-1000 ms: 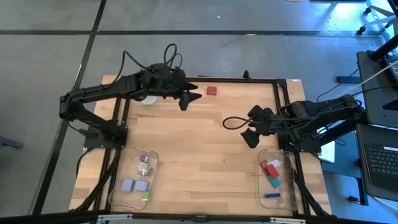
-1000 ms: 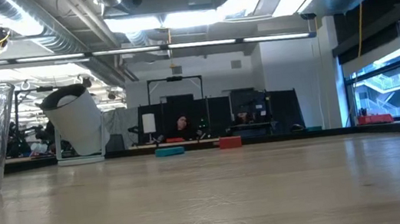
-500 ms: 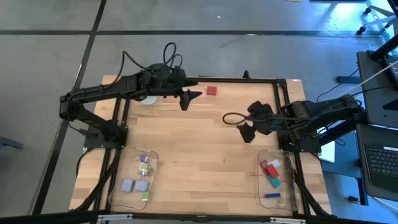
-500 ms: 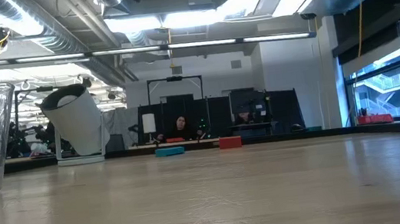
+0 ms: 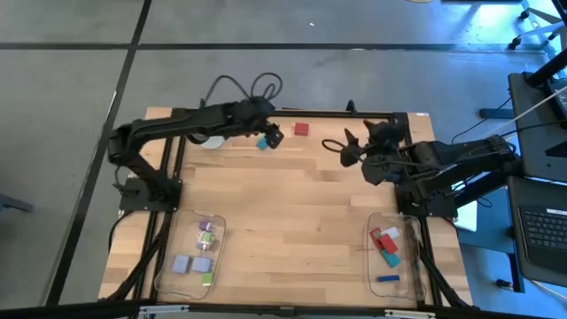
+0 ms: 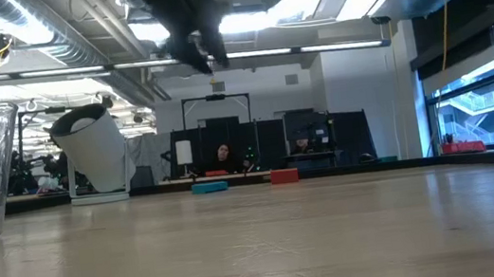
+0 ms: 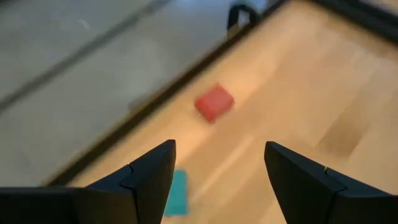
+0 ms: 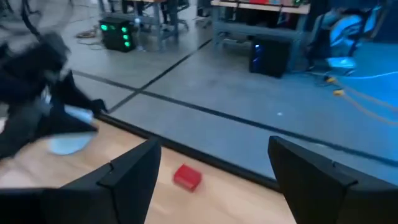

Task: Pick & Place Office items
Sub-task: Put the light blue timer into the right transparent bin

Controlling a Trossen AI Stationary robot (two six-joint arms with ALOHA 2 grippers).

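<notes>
Near the worktop's (image 5: pixel 292 221) far edge, both released end effectors, left (image 5: pixel 271 135) and right (image 5: pixel 354 149), flanked a red block (image 5: pixel 302 129), with a teal block (image 5: pixel 262 143) near the left one.

We are in a robotics lab or workshop. A wooden tabletop (image 5: pixel 292 204) stands on a grey concrete floor (image 5: pixel 71 97), framed in black metal. Beyond it we see exposed ceiling ducts (image 6: pixel 71 32), strip lights (image 6: pixel 203 20), benches of dark equipment (image 6: pixel 323 138), and a laptop (image 5: pixel 542 226) at the frame's right edge.
</notes>
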